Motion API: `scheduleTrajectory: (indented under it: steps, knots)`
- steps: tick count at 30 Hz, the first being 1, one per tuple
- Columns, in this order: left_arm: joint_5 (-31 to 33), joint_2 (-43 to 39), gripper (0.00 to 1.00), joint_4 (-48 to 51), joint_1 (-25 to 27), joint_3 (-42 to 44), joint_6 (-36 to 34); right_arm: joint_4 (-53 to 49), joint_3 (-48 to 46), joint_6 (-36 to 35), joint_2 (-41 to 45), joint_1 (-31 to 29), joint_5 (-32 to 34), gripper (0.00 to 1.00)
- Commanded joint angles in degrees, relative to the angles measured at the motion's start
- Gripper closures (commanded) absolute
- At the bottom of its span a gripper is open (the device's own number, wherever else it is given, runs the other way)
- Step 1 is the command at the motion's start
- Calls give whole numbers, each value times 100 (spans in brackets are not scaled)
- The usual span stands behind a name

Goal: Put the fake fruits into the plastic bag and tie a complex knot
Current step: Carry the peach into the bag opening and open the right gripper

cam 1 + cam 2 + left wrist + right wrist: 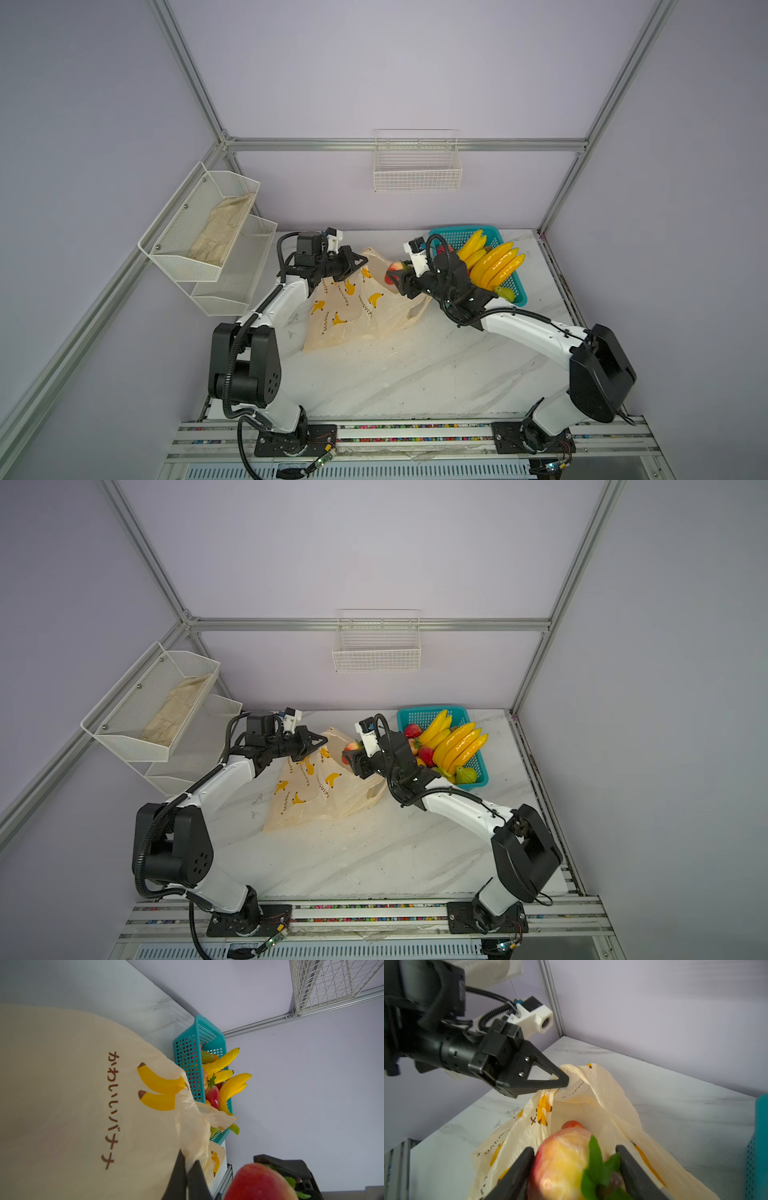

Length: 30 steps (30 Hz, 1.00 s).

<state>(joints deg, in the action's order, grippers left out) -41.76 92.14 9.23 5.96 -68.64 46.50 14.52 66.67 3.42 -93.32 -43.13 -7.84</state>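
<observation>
Plastic bag: the plastic bag (pixel 357 320) lay slumped on the worktop (pixel 415 374) between the two arms, closed end nearer, mouth at the far end lifted
Loose handle: one loose handle (pixel 417 309) lay flat on the worktop beside the right arm, untied
Left fingers: the left fingers (pixel 562 1081) were together, clamped on the bag's bunched far rim, holding the mouth up and open
Right fingers: the right fingers (pixel 519 1169) were clamped on a red-and-yellow fruit (pixel 562 1163) with green leaves, held at the open mouth and not yet let go
Bag contents: a red fruit showed inside in the right wrist view; the bag looked flat in both top views
Teal basket: the teal basket (pixel 419 717) stood just beyond the bag, near the back wall; bananas (pixel 496 264), strawberries (pixel 412 730) and a green pear (pixel 465 775) sat in it, and anything under the bananas was hidden
Knot: none was made
Progress: judged early, not the first fruit going in
Left to do: release this fruit, move the basket's fruits over, then tie the handles
</observation>
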Motion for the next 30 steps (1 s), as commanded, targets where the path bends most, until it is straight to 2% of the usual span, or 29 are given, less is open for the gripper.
scheduleTrajectory:
  steps: [1,6,11,20,25,30]
  knots:
    - [-135,-141,100,-94,28,98,-14,-96,490,-192,-505,0,490,56]
    - [-148,-121,100,-90,39,96,-14,-260,568,-146,-1051,-46,669,57]
    - [-148,-117,100,-89,55,95,-18,-416,582,224,-1475,-46,767,58]
    - [-181,-14,100,-93,167,88,-18,-103,964,1900,-2207,-46,54,53]
    - [-197,-2,100,-89,204,79,-9,792,1105,3192,-2600,-52,-438,47]
    - [-201,-8,100,-91,213,79,-9,1307,1342,3713,-2837,-89,-770,40]
